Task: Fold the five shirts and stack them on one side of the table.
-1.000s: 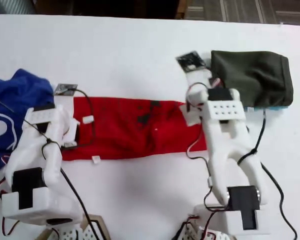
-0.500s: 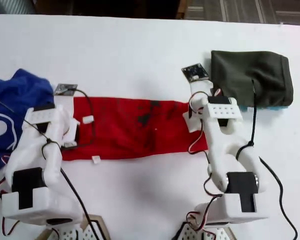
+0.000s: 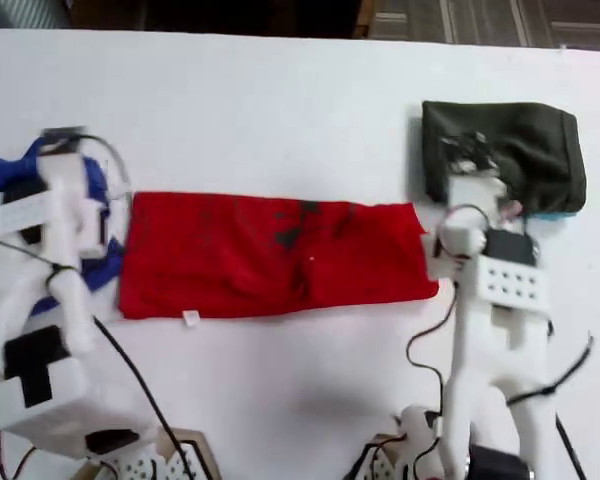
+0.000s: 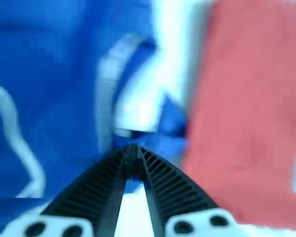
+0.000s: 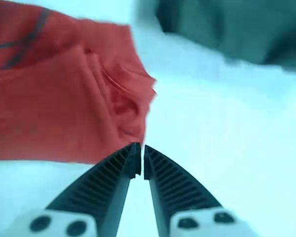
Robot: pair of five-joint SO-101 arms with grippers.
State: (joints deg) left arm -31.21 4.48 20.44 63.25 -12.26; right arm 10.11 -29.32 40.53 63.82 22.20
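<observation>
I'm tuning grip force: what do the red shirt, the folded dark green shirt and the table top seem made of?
Red shirt: soft matte cloth, probably cotton knit; it lies limp and creased. Dark green shirt: similar matte cloth, with rounded folds. Table top: smooth, white, hard-looking, perhaps laminate.
</observation>
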